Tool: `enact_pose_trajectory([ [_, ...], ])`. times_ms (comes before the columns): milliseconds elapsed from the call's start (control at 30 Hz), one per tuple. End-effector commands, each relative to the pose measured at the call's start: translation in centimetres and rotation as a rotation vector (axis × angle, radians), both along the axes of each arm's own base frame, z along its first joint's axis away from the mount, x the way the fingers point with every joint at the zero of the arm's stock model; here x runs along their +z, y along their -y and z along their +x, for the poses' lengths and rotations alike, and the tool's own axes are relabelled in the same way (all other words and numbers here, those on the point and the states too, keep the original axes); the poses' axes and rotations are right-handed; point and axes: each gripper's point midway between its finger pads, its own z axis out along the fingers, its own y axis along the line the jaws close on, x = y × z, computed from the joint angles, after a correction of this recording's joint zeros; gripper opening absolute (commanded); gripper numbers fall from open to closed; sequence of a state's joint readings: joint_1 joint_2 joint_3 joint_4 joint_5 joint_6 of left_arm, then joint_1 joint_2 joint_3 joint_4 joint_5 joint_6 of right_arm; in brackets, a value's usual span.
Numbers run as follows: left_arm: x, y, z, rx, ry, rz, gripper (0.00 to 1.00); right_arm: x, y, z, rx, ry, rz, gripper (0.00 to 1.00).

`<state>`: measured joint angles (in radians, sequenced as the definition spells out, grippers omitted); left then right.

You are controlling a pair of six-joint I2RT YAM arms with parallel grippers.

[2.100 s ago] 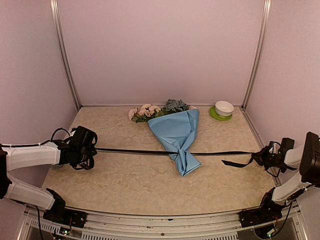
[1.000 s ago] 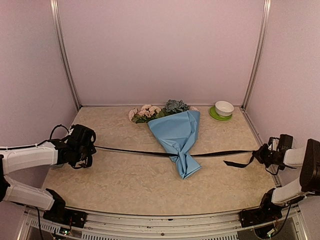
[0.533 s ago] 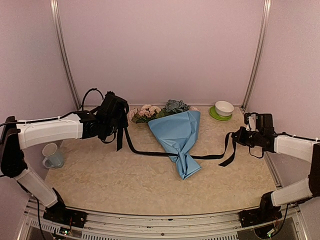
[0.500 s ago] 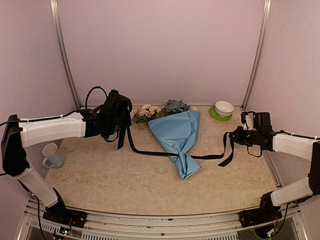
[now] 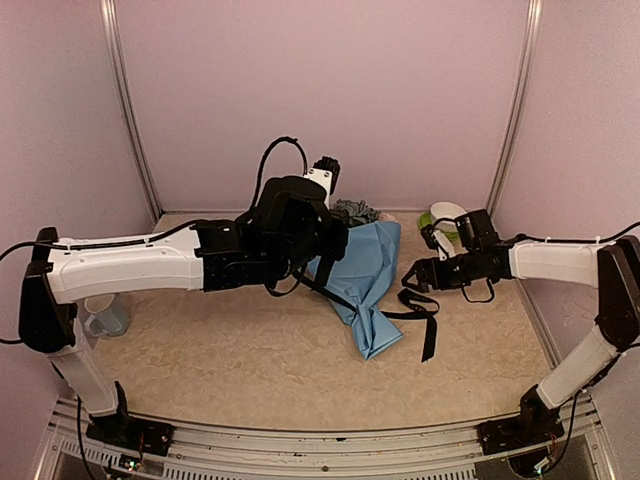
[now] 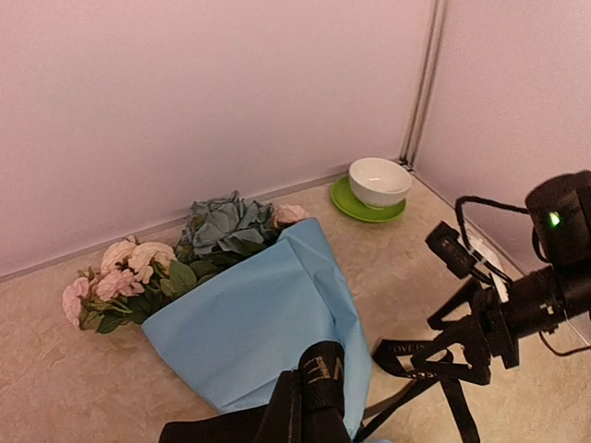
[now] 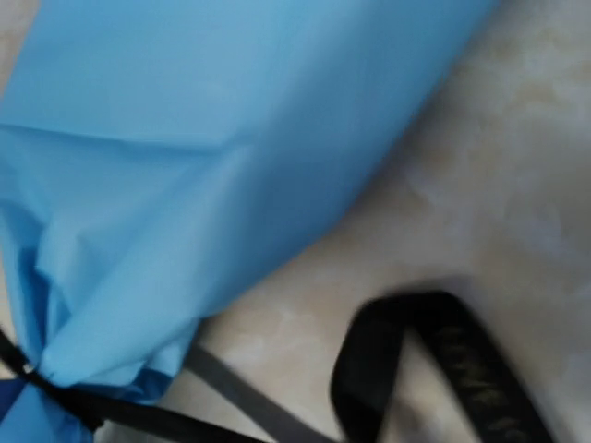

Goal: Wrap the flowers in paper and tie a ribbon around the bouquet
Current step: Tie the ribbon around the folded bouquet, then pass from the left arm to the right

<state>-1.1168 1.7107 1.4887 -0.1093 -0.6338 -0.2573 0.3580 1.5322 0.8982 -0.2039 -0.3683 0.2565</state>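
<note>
We find the bouquet point(image 5: 365, 268) lying on the worktop point(image 5: 250, 375), blooms toward the back wall and tail toward the arms. The paper point(image 6: 259, 323) forms a cone around the flowers point(image 6: 222, 226). The ribbon point(image 5: 429, 335) cinches the cone's narrow neck, which we judge is what prevents the paper from unrolling.

The left gripper point(image 5: 322, 248) hangs over the cone, closed on one ribbon end. This lifts that end off the worktop, ready for crossing over. The right gripper point(image 5: 412, 276) sits just beside the cone's right edge with its jaws apart, holding nothing. The other ribbon end lies slack in a loop below it.

We judge the wrapping done and the tie under way.

Count: one bouquet, one ribbon, two grippers, one white bowl point(image 6: 379, 180) on one green saucer point(image 6: 367, 214), one mug point(image 5: 100, 318).
</note>
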Motion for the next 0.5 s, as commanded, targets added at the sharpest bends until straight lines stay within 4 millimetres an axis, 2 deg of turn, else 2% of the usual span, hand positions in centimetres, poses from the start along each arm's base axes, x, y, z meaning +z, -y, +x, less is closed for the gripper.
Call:
enact_pose_trajectory([
  [0, 3.9, 1.0, -2.6, -0.115, 0.104, -0.056, 0.00, 6.5, -2.5, -0.9, 0.154, 0.249, 0.002, 1.00],
  [100, 5.7, 0.7, -3.8, -0.147, 0.129, -0.109, 0.00, 11.2, -6.2, -4.0, 0.321, 0.473, 0.087, 1.00],
  [200, 7.5, 0.1, -5.1, -0.189, 0.153, -0.170, 0.00, 13.5, -10.7, -7.9, 0.545, 0.607, 0.229, 1.00],
  [233, 8.2, -0.1, -5.8, -0.207, 0.164, -0.187, 0.00, 13.0, -11.9, -8.6, 0.593, 0.601, 0.250, 0.98],
  [367, 10.7, -0.9, -8.6, -0.285, 0.212, -0.257, 0.00, 11.7, -15.4, -8.4, 0.701, 0.583, 0.243, 0.86],
  [400, 11.1, -1.3, -9.1, -0.298, 0.219, -0.270, 0.00, 11.3, -16.3, -8.8, 0.745, 0.569, 0.253, 0.82],
  [467, 11.3, -2.0, -9.2, -0.286, 0.220, -0.281, 0.00, 10.9, -17.5, -10.2, 0.834, 0.539, 0.302, 0.82],
])
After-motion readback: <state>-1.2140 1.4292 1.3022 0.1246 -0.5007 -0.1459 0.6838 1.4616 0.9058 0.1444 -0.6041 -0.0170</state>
